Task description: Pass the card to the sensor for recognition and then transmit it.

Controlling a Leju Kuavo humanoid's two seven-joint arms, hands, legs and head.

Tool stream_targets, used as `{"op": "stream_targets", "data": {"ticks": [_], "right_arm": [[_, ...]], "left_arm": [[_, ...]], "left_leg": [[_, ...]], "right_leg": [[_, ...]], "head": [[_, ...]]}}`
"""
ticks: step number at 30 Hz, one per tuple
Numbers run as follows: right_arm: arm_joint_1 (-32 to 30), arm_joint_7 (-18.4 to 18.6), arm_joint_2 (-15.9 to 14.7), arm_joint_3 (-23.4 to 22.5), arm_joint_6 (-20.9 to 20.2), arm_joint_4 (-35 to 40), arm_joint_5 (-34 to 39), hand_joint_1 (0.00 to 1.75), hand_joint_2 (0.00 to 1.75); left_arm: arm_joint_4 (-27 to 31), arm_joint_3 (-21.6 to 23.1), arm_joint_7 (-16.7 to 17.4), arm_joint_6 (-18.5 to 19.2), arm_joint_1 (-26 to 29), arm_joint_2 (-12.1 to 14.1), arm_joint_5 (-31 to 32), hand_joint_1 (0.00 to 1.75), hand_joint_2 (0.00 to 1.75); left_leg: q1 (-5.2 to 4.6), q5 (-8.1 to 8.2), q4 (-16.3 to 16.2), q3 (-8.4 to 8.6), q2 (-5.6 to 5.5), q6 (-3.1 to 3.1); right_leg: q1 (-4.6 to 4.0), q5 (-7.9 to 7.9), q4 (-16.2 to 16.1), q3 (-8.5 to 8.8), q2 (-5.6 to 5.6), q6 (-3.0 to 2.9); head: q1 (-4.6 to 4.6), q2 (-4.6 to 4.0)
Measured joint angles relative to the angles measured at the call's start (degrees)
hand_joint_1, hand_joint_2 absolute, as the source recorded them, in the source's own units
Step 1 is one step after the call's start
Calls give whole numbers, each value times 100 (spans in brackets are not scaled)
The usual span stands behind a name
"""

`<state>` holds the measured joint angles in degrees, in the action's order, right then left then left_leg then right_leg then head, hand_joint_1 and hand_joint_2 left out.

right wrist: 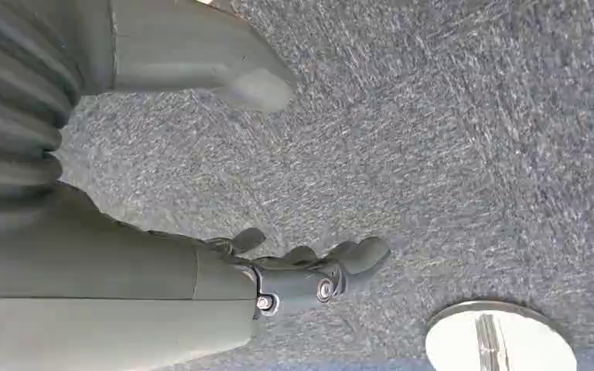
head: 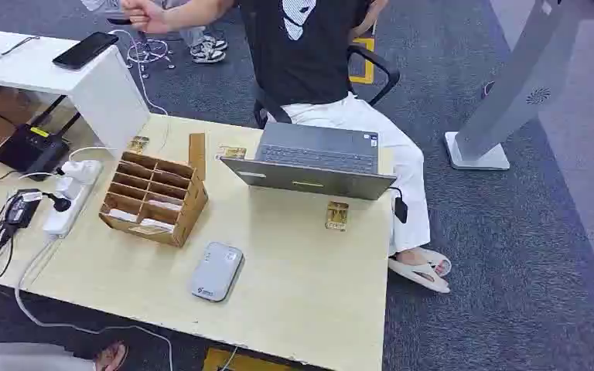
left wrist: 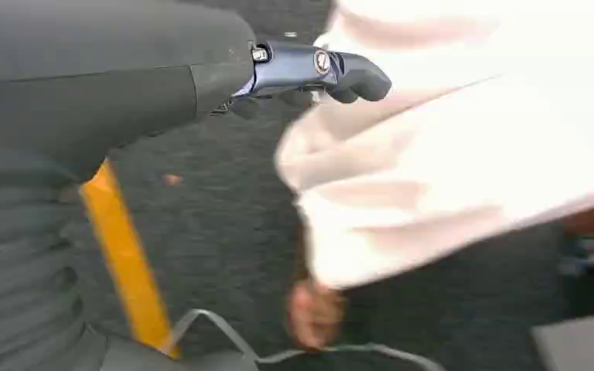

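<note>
A grey card sensor (head: 216,271) lies flat near the front of the wooden table (head: 309,294). A gold card (head: 337,216) lies on the table right of centre, in front of the laptop (head: 313,161). Two more gold cards (head: 233,152) (head: 138,144) lie near the far edge. A cardboard organizer (head: 155,197) holds further cards in its front slots. My left hand (left wrist: 294,69) hangs over the carpet and holds nothing, its fingers apart from the thumb. My right hand (right wrist: 294,278) also hangs above the carpet with its fingers spread, holding nothing.
A person in a black shirt (head: 302,46) sits behind the laptop, one foot (head: 421,270) by the table's right side. A power strip (head: 69,197) with cables lies at the left. A white desk (head: 100,93) carries a phone (head: 85,49). A grey kiosk stand (head: 510,93) rises at the right.
</note>
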<state>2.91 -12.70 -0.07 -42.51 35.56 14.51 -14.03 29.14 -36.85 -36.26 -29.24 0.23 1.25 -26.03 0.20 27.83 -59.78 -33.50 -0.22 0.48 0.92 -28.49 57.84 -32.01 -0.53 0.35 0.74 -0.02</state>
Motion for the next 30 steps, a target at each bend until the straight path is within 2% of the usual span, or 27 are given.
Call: {"op": "stream_targets", "data": {"ticks": [9, 16, 22, 30], "right_arm": [[3, 48, 0, -435, 68, 0, -284, 0, 175], [5, 144, 2, -689, 112, -2, -521, 0, 175], [6, 254, 11, -862, 112, -2, -737, 0, 175], [20, 428, 63, -1049, 112, -4, -1027, 0, 175]], "left_arm": [[1731, -697, -90, 319, 124, -107, 678, 0, 175], [3145, -721, -87, 518, 93, -53, 1338, 0, 175], [4164, -468, 140, 531, -127, 125, 2110, 0, 175], [4867, 327, 651, 667, -790, 319, 3186, 0, 175]], "left_leg": [[0, 0, 0, -1, 0, 0], [0, -3, -1, 2, 1, -3], [1, -7, -1, 4, 2, -3], [-1, -18, -2, 2, 2, 6]], "right_leg": [[1, 0, 0, 1, 0, 0], [0, 1, 0, 0, -1, 0], [0, 3, 1, -3, -2, 0], [1, 16, 0, -2, -3, 7]], "head": [[-2, 0], [-2, -2], [-2, 0], [-2, 0]]}}
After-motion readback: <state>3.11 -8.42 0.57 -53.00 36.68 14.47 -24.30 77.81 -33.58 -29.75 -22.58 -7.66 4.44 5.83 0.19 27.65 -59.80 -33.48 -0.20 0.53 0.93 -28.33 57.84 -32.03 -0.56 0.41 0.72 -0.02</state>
